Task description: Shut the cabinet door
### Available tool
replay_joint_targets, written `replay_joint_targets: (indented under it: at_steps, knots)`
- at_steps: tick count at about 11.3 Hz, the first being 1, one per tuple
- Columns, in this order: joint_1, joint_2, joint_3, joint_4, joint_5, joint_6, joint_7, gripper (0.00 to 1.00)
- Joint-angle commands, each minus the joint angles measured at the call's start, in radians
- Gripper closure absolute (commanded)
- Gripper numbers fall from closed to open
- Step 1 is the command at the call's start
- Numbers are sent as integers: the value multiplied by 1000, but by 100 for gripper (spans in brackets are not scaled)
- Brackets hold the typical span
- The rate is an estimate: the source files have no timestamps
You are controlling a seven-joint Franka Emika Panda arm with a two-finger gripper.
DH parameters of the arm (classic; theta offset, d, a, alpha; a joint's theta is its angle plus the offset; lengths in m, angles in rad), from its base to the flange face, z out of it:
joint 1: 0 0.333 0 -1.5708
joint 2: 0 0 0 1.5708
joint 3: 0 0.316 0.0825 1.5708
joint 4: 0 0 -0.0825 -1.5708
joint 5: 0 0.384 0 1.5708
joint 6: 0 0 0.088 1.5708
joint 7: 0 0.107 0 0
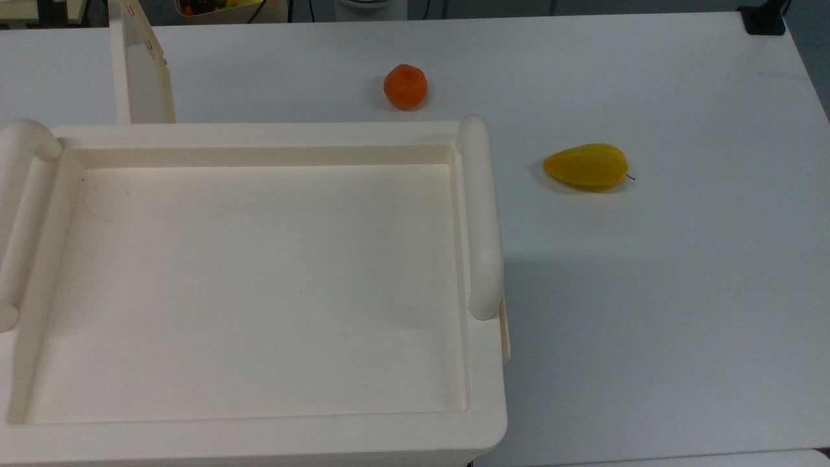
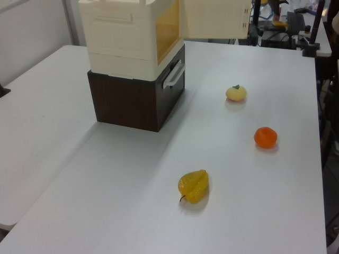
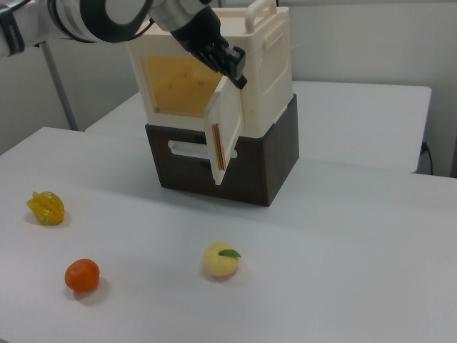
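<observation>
While the orange [image 3: 82,275], peach [image 3: 221,259] and yellow fruit [image 3: 46,207] lie nearest in the right view, the cabinet [image 3: 268,71] sits farther back on a dark base [image 3: 275,161] mid-desk [image 3: 343,243]. Its door [image 3: 227,132], a thin cream panel with a reddish-brown edge, stands ajar before the amber interior. The gripper [image 3: 239,73] is at the door's top edge; whether its fingers are apart, I cannot tell.

My top view looks straight down, close over the cabinet [image 1: 259,285], while my left and right views face it across the worktop [image 2: 254,201] from opposite ends.
</observation>
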Motion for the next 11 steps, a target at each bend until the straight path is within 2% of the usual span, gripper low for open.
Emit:
replay_joint_targets:
  at_steps: [1,3,6,11]
  knots:
    - [22,-14,7,-40,88,11,13,100]
    - [36,-15,13,-43,111,2,30,100]
    - [104,-15,13,-41,122,-21,98,100]
    - [182,9,13,-38,199,43,112,100]
